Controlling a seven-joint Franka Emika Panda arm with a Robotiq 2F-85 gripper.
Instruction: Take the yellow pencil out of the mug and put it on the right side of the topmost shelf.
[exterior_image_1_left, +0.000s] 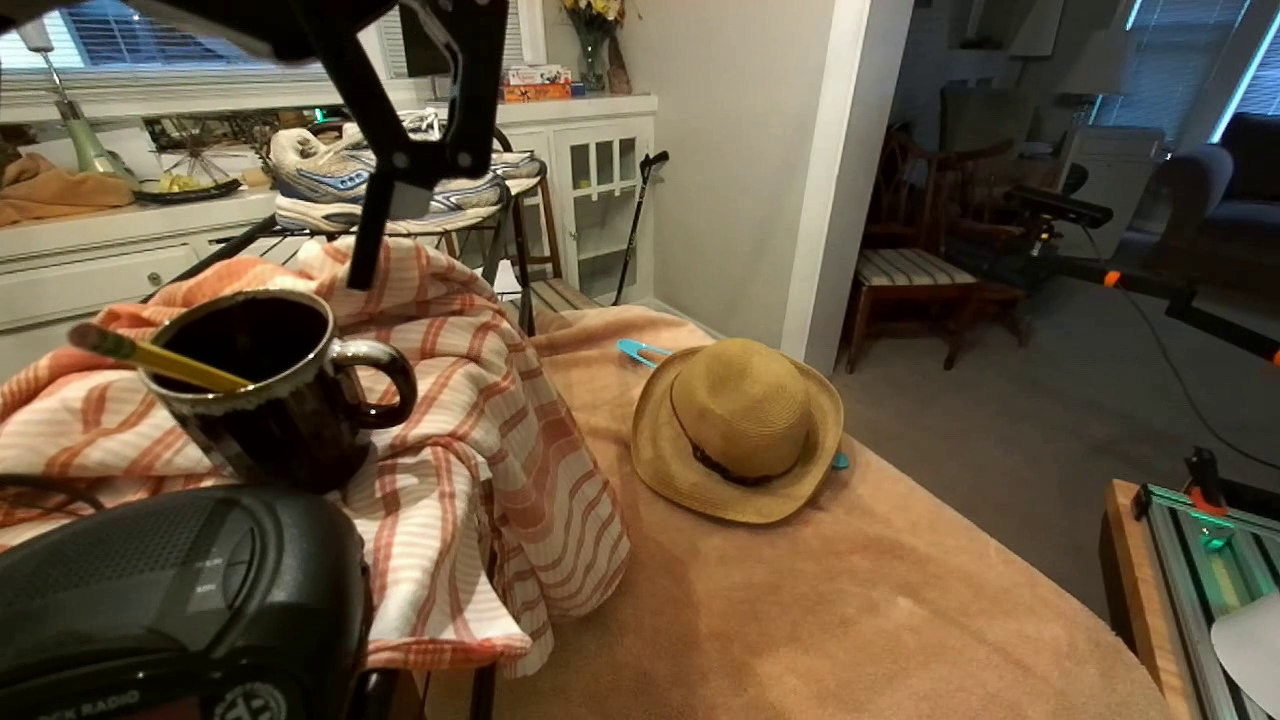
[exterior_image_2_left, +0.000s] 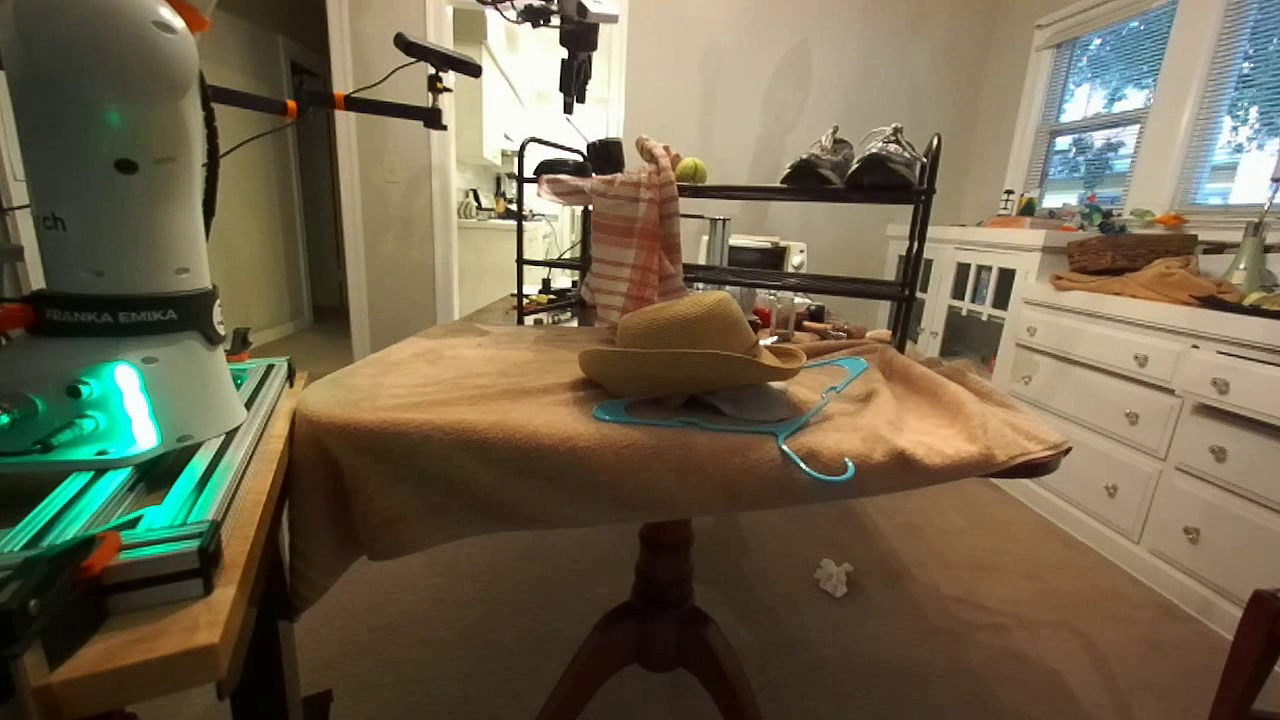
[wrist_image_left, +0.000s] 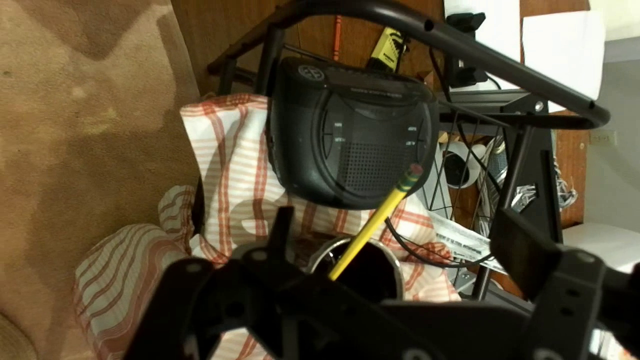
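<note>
The dark glossy mug (exterior_image_1_left: 300, 445) stands on a striped towel with its handle outward; its opening (wrist_image_left: 372, 275) shows in the wrist view. The yellow pencil (exterior_image_1_left: 185, 363) leans in the mug, its eraser end out over the rim; it also shows in the wrist view (wrist_image_left: 372, 225), its lower end hidden by the gripper. My gripper (wrist_image_left: 400, 232) is open and empty, fingers wide apart above the mug, apart from the pencil. In an exterior view it hangs above the rack (exterior_image_2_left: 572, 95); one finger shows in an exterior view (exterior_image_1_left: 375, 225). The topmost shelf (exterior_image_2_left: 750, 193) is the rack's dark upper tier.
A black clock radio (exterior_image_1_left: 180, 590) sits beside the mug. The towel (exterior_image_2_left: 630, 235) drapes over the rack's end. A tennis ball (exterior_image_2_left: 691, 171) and sneakers (exterior_image_2_left: 855, 160) stand along the shelf. A straw hat (exterior_image_1_left: 740, 430) and blue hanger (exterior_image_2_left: 690, 415) lie on the table below.
</note>
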